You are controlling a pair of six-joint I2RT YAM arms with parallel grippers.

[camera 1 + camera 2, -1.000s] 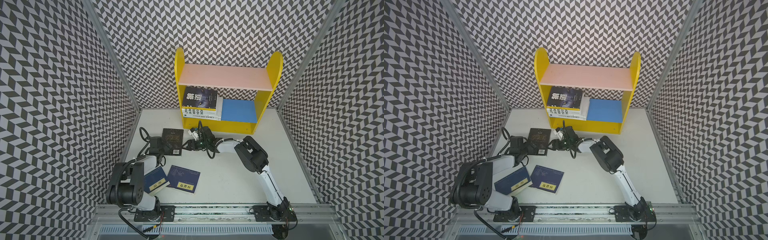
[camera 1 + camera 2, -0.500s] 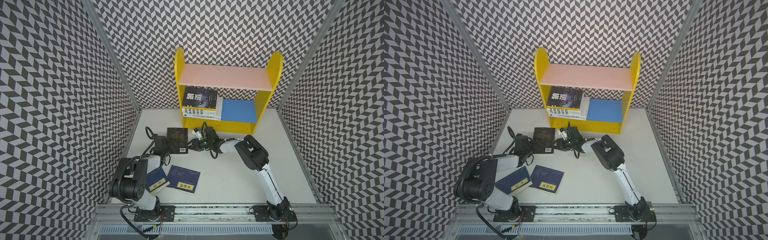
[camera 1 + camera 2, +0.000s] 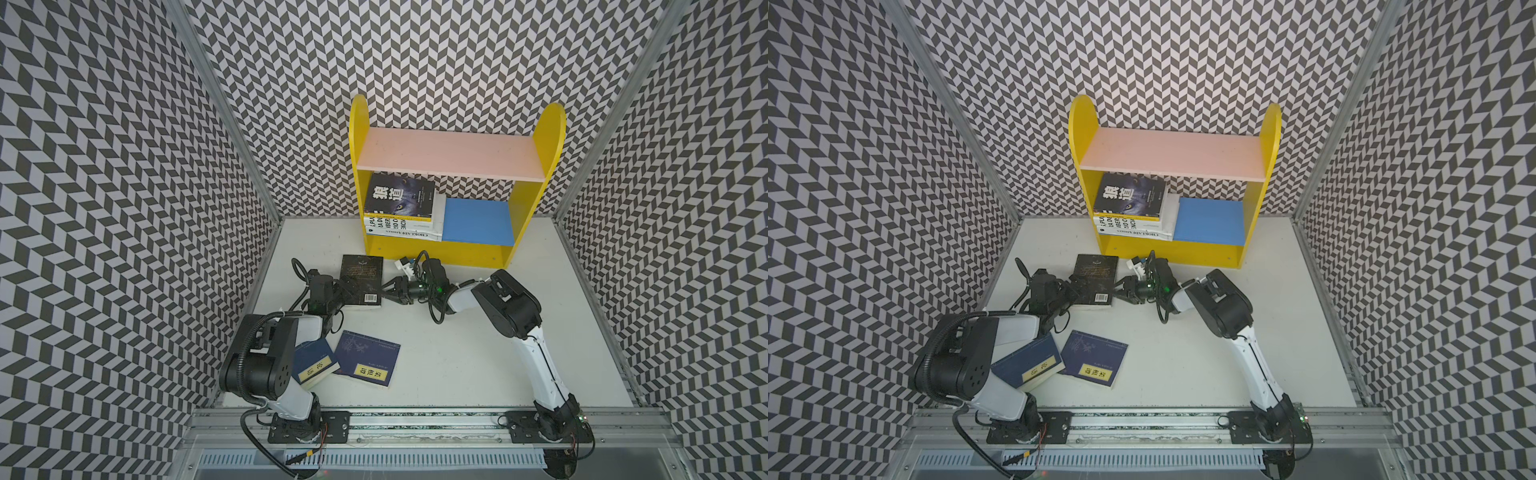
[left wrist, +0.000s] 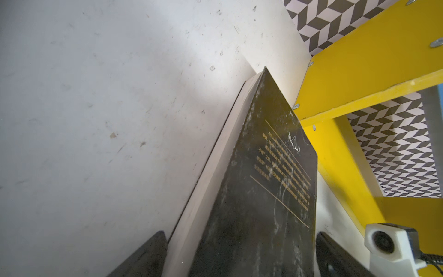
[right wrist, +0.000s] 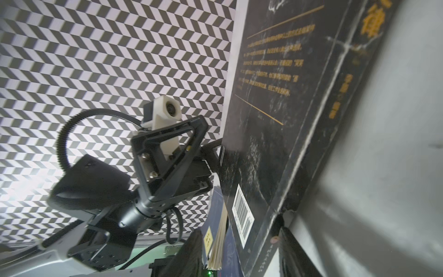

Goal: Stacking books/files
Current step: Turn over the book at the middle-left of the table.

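- Chevron walls enclose a white desk.
- At the back, a yellow shelf holds a flat stack of books on its lower level.
- Before the shelf, the black book sits tilted; two navy books lie nearer the front.
- Left hand is wide open around the black book's page edge.
- Right hand is spread around its opposite corner.
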